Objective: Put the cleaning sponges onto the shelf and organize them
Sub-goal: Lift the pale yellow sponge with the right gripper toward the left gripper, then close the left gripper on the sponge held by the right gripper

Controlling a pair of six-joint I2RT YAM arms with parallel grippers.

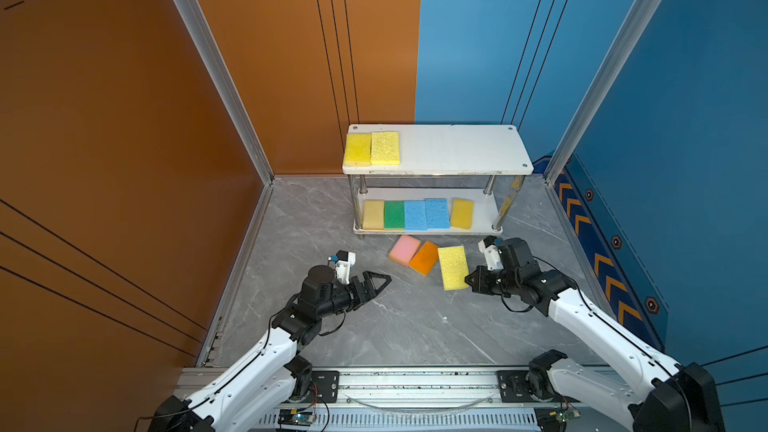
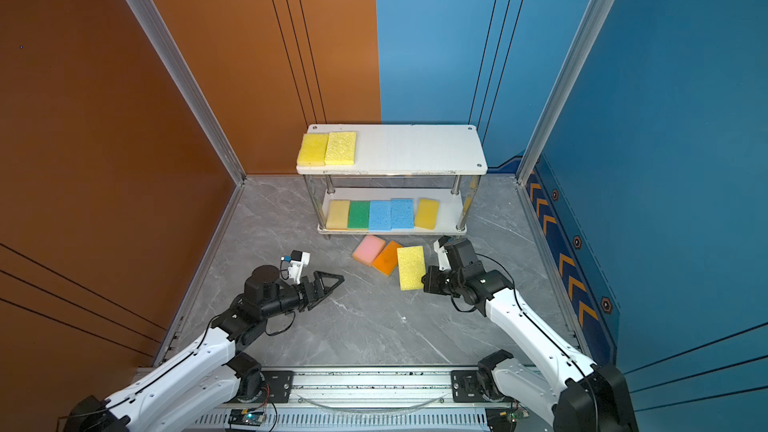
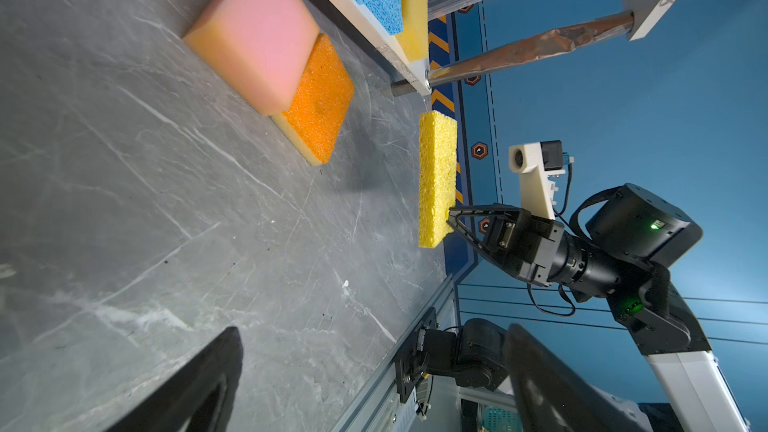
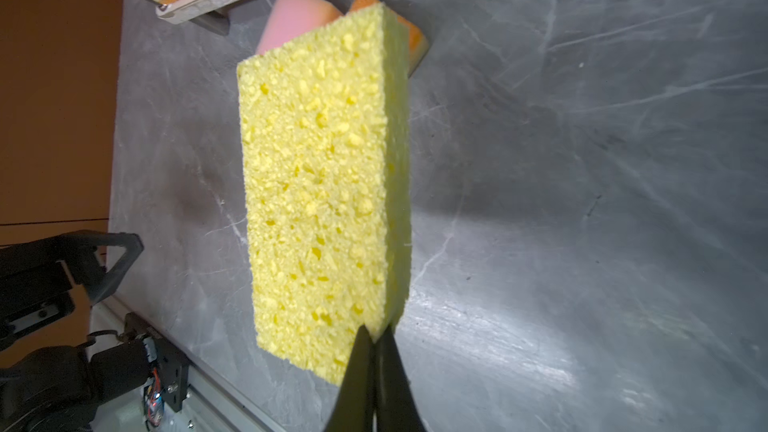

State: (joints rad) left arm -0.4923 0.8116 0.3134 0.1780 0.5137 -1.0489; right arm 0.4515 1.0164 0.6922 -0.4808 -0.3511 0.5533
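Note:
My right gripper (image 1: 469, 280) (image 4: 376, 332) is shut on a corner of a coarse-pored yellow sponge (image 1: 453, 268) (image 4: 324, 184), which hangs above the floor. A pink sponge (image 1: 404, 248) and an orange sponge (image 1: 424, 257) lie on the floor before the shelf (image 1: 457, 147), the pink one overlapping the orange. The top board carries two yellow sponges (image 1: 372, 148). On the lower board (image 1: 486, 209) lie a pale yellow (image 1: 373, 214), a green (image 1: 394, 214), two light blue (image 1: 426, 214) and a yellow sponge (image 1: 462, 213). My left gripper (image 1: 380, 280) (image 3: 374, 330) stands open and empty, left of the floor sponges.
Grey marble floor (image 1: 395, 326) spreads between the arms. An orange wall (image 1: 124, 118) stands on the left and a blue wall (image 1: 685, 160) on the right. A metal rail (image 1: 415, 384) runs along the front edge.

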